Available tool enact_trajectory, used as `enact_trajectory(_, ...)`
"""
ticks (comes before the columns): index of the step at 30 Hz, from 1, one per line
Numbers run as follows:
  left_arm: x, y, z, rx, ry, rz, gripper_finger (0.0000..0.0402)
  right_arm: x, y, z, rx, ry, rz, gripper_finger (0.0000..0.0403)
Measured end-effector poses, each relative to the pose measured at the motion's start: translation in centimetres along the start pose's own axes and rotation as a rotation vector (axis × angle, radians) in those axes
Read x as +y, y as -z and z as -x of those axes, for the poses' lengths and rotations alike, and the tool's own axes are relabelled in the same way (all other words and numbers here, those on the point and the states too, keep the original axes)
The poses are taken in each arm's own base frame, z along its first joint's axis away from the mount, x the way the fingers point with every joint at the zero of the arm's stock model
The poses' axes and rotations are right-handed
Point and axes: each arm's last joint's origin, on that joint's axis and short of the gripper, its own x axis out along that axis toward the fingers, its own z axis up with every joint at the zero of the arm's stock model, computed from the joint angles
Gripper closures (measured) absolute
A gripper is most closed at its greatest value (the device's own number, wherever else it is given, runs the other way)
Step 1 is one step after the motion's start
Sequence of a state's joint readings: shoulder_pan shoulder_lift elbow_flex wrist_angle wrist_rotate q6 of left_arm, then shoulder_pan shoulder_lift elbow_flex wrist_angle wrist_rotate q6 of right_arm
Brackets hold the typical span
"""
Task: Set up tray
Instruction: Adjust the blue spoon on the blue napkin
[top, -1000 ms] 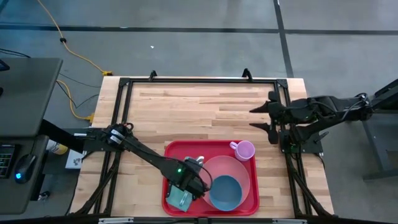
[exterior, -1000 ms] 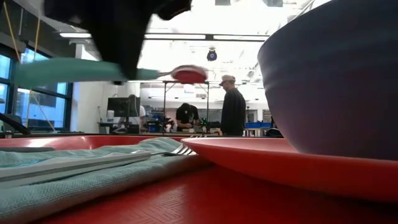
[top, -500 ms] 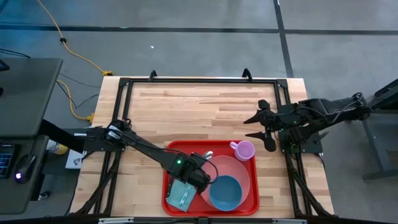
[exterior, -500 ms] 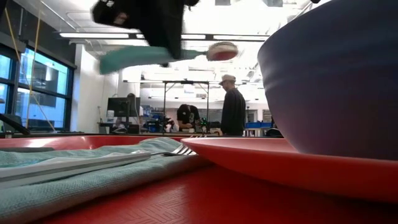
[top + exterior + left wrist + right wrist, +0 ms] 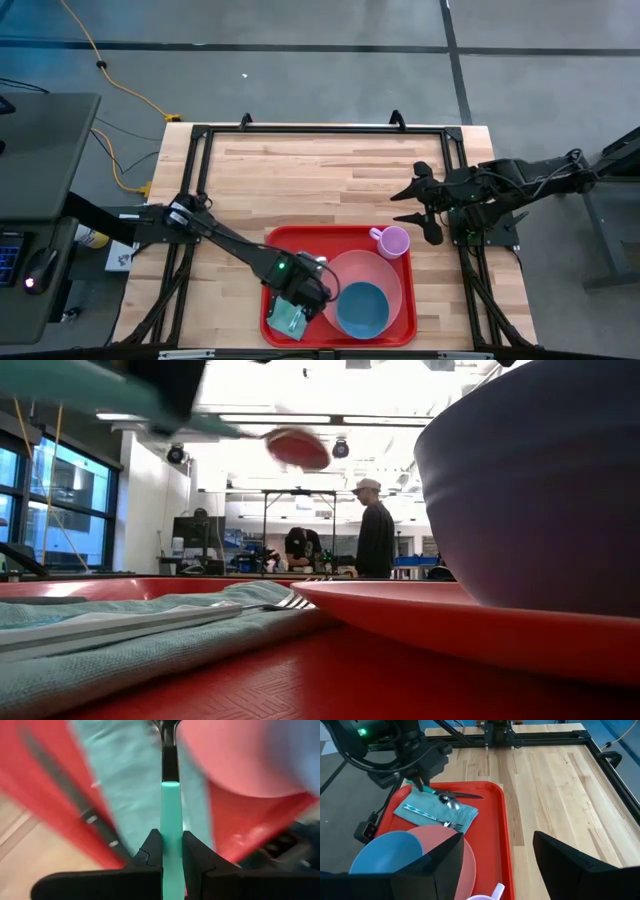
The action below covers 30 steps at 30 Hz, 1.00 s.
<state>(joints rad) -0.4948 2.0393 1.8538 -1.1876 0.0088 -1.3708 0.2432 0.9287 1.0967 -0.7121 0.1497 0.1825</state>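
Tray (image 5: 340,238): lower centre of high view, on desk (image 5: 320,180). Left end effector (image 5: 167,851) clamped on teal-handled utensil, probably spoon (image 5: 169,820); risen slightly over teal napkin (image 5: 436,810) since half-second ago; placement imminent. Right end effector (image 5: 408,206) partly open, empty, upper right of tray.

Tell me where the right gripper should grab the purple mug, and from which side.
Probably from straight above: pinch the purple mug by the wall opposite its handle, one finger inside. It stands upright, mouth up, in a corner of the red tray, with the pink plate close beside it, so side approaches look crowded for the right gripper.
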Motion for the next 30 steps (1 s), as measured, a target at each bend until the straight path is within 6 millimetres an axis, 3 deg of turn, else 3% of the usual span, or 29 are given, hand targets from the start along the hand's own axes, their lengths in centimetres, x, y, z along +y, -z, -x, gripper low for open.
enact_trajectory(5,0.6,1.1,-0.4,0.029,-0.095,0.062,0.0343,0.0,0.0,0.0,-0.002,0.0,0.003,0.0185)
enact_trajectory(14,0.3,1.1,-4.4,0.029,0.027,0.1,0.0344,0.0,-0.2,0.0,-0.022,-0.003,0.004,0.0185)
enact_trajectory(22,1.1,1.4,-5.7,0.091,-0.008,0.124,0.0342,0.0,-0.2,0.0,-0.022,-0.003,0.004,0.0185)
enact_trajectory(30,1.4,1.4,-6.3,0.085,-0.013,0.129,0.0278,0.0,-0.2,0.0,-0.021,-0.003,0.005,0.0185)
